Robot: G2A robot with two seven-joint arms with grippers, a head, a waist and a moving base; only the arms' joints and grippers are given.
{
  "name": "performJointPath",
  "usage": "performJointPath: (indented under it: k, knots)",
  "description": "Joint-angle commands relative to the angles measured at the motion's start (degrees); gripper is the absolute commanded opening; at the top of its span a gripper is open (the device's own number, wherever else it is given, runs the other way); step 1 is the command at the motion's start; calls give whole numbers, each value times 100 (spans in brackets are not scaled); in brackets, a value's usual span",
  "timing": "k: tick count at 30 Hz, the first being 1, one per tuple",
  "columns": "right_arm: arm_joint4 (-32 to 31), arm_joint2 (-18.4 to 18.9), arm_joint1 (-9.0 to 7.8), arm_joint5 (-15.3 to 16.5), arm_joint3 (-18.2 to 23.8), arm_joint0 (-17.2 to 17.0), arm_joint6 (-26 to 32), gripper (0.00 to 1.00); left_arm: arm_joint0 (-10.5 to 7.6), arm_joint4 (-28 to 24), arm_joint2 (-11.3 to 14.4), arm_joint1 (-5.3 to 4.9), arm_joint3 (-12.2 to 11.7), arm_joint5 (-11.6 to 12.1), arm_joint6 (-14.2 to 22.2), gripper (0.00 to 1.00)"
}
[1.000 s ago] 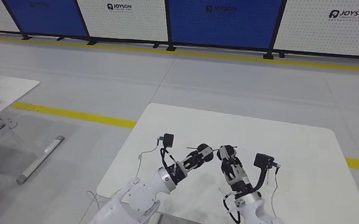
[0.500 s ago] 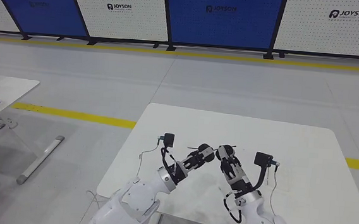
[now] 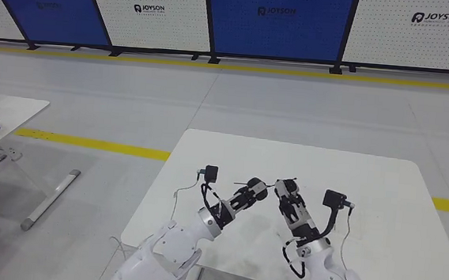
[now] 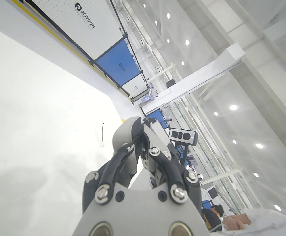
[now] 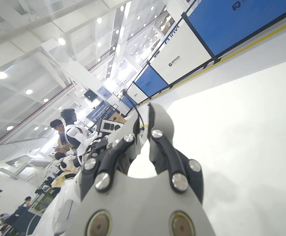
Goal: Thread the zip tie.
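Between the fingers point(image 4: 125, 134) of the left gripper point(image 3: 254, 191), which are pressed together, a thin black zip tie point(image 4: 134, 139) is pinched. In the left wrist view point(image 4: 141, 131) its strand crosses the outer face of one finger and disappears into the seam where the two pads meet. Beyond the far side of those fingers, away from the other arm, a short length of the zip tie point(image 3: 238, 183) sticks out level above the white table point(image 3: 349, 174). Out past the left fingertips and well apart from them, a second zip tie point(image 4: 103, 134) lies flat and straight on the table. Just beside the left fingertips, tip facing tip, is the right gripper point(image 3: 283, 186). In the right wrist view point(image 5: 144, 120) its fingers point(image 5: 160, 120) stand a little apart, with a narrow strip of floor showing between them. The zip tie point(image 5: 134, 106) curves from its small head, out beyond the right fingertips, back down into that gap. Whether either right pad touches the strand cannot be told.
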State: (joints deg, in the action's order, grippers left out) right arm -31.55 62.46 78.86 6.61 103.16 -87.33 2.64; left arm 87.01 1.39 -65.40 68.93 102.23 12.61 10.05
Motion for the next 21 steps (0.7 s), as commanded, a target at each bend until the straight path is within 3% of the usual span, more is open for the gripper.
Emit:
performJointPath:
  k: [1, 4, 8, 15, 21]
  knots:
    - [-45, 6, -5, 28, 41, -37, -47, 73, -3, -12, 4, 1, -8, -14, -6, 0]
    - [-160, 21, -13, 26, 80, -78, -101, 58, -11, -20, 7, 2, -15, -33, -9, 0]
    - [-211, 43, -18, 12, 84, -103, -144, 47, -14, -29, 12, 3, -3, -33, -27, 0]
    - [-267, 77, -26, 22, 103, -151, -209, 0, -6, -16, 27, 4, 7, -26, -56, 0]
    - [-317, 75, -30, 43, 103, -155, -216, 0, 22, -3, 35, 3, 33, -12, -77, 0]
